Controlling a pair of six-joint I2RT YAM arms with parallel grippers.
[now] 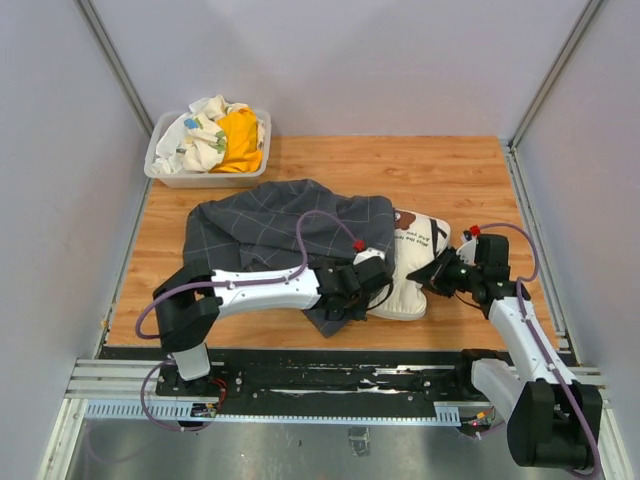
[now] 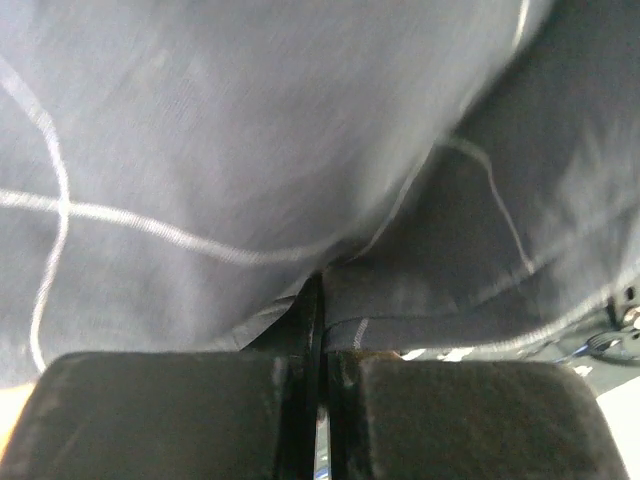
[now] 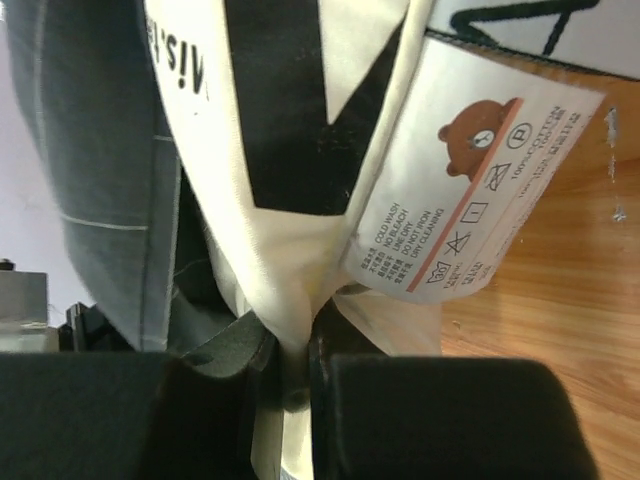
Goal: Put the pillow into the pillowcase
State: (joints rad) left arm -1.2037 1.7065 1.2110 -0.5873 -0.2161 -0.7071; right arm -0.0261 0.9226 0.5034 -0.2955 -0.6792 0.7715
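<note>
Bare worktop (image 1: pixel 420 165) lies open along the far right, while a plastic bin (image 1: pixel 158 172) of cloths (image 1: pixel 215 135) blocks the far-left corner. The pillowcase (image 1: pixel 260 230), the pillow (image 1: pixel 412 295), the left arm (image 1: pixel 265 288) and the right arm (image 1: pixel 525 325) crowd the centre and near edge.

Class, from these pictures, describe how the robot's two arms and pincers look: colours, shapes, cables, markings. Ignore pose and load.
Both the left arm and the right arm have white tubular links between chunky black joints. A lilac cable loops along each, ending in a red plug near the wrist. The left pincer and the right pincer have blocky, matt black fingers.
</note>
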